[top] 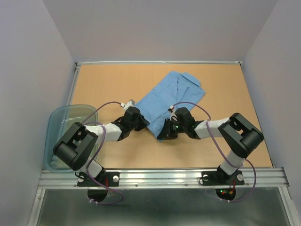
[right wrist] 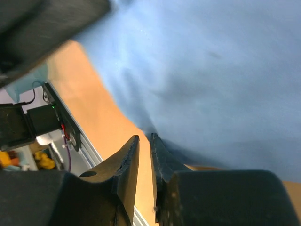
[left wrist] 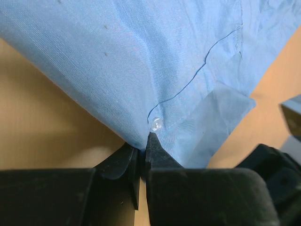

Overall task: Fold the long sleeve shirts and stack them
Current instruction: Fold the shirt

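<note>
Jaws on plain light blue shirt (top: 162, 96)

Top view: the shirt (top: 171, 94) lies on the table (top: 108, 84), stretching from the centre out toward 1 o'clock, with its near end turned toward 6 o'clock. Both arms meet it there. The left gripper (top: 143, 124) is at the cloth's 7 o'clock corner, nipping the hem between its fingers, with a button (left wrist: 156, 124) just beyond the tips. The right gripper (top: 165, 133) is beside it at the 5 o'clock corner, the cloth's edge reaching its fingertips. The tub (top: 59, 123) sits at 8 o'clock on the table's left edge, well apart from the shirt, with the left arm's elbow over its near right corner. A rail (top: 164, 175) runs along 6 o'clock, carrying both arm bases.
</note>
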